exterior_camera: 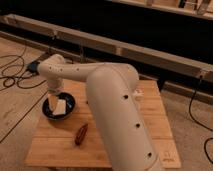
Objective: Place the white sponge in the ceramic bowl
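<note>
The ceramic bowl (70,111) is dark and round and sits on the left part of the wooden table (120,145). The white sponge (61,107), a small cream-white block, lies inside the bowl, leaning toward its left side. My gripper (53,100) hangs at the end of the white arm (110,100), over the bowl's left half and above the sponge. It does not touch the sponge. The arm's thick forearm covers the middle of the table.
A small red-brown oblong object (81,134) lies on the table in front of the bowl. Black cables (15,75) and a blue item (34,66) lie on the floor to the left. A dark wall with a rail runs behind the table.
</note>
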Action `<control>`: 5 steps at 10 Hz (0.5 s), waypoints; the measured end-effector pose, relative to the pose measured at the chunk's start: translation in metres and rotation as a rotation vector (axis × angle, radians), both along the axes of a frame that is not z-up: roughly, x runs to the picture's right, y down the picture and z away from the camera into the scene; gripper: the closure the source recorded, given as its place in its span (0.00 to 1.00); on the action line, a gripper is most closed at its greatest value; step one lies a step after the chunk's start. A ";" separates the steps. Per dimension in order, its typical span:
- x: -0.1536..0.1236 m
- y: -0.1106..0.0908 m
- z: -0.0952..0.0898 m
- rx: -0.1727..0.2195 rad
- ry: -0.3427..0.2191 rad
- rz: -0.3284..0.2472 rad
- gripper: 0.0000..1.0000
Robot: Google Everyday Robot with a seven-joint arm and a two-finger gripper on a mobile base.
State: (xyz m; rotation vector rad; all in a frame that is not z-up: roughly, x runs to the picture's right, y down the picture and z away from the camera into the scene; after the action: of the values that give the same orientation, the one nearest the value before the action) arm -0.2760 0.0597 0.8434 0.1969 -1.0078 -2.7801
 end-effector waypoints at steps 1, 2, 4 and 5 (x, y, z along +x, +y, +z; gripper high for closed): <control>0.016 -0.012 -0.004 0.034 0.018 -0.005 0.20; 0.030 -0.021 -0.007 0.060 0.033 -0.006 0.20; 0.050 -0.033 -0.019 0.092 0.045 -0.003 0.20; 0.060 -0.038 -0.026 0.105 0.049 0.002 0.20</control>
State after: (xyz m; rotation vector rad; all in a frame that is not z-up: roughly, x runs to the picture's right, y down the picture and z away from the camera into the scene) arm -0.2158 0.0219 0.8173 0.1436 -0.8508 -2.8235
